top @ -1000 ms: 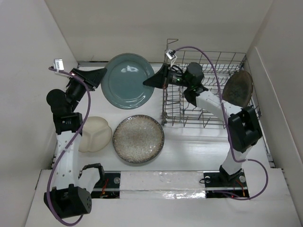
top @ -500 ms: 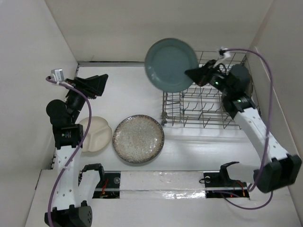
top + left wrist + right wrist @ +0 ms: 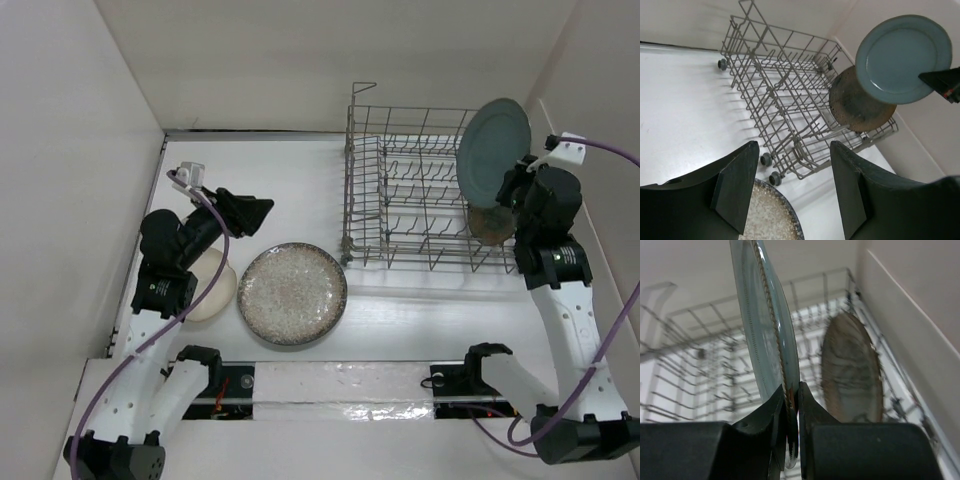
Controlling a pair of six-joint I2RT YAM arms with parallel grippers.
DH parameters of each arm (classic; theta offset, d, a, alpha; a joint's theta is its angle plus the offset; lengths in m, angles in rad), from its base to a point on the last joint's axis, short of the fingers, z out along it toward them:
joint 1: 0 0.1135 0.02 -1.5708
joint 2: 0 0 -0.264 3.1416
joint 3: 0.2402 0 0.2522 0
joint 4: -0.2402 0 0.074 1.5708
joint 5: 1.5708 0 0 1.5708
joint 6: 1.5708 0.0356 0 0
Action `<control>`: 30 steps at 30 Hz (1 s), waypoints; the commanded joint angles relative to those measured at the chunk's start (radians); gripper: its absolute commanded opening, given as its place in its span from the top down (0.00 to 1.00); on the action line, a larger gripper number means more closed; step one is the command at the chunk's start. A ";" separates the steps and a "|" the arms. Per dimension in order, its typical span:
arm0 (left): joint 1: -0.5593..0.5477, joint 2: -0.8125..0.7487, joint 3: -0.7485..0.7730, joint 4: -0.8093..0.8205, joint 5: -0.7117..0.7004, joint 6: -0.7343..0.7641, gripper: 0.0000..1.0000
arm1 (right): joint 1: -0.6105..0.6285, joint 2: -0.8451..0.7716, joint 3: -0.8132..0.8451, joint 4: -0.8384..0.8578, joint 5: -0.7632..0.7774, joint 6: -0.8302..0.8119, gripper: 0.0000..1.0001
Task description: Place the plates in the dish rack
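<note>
My right gripper (image 3: 512,186) is shut on the rim of the grey-blue plate (image 3: 493,139) and holds it upright above the right end of the wire dish rack (image 3: 408,190). In the right wrist view the plate (image 3: 765,320) stands edge-on between the shut fingers (image 3: 793,400). The brown plate (image 3: 492,226) stands on edge in the rack's right end, also in the right wrist view (image 3: 852,375). The speckled plate (image 3: 292,294) lies flat on the table, the cream plate (image 3: 206,286) to its left. My left gripper (image 3: 262,213) is open and empty, above the table between them.
White walls close in the table on the left, back and right. The rack (image 3: 785,95) stands on small wheels near the speckled plate's (image 3: 767,215) right edge. The right wall runs close beside the rack's right end.
My right gripper carried the grey-blue plate from over the rack's left end to its right end, turning it upright. My left gripper moved right and down toward the speckled plate.
</note>
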 commanded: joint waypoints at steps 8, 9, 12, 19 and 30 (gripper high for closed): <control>-0.163 -0.027 0.034 -0.098 -0.112 0.157 0.45 | -0.079 0.036 -0.065 0.081 0.085 -0.028 1.00; -0.172 -0.031 0.035 -0.102 -0.118 0.166 0.45 | -0.079 0.039 -0.069 0.088 0.082 -0.028 1.00; -0.198 -0.038 0.043 -0.116 -0.140 0.176 0.45 | -0.088 0.050 -0.065 0.108 0.079 -0.037 1.00; -0.226 -0.044 0.049 -0.125 -0.150 0.183 0.45 | -0.098 0.098 -0.016 0.123 0.070 -0.107 1.00; -0.226 -0.050 0.052 -0.133 -0.173 0.190 0.46 | -0.107 0.161 0.127 0.066 0.076 -0.170 1.00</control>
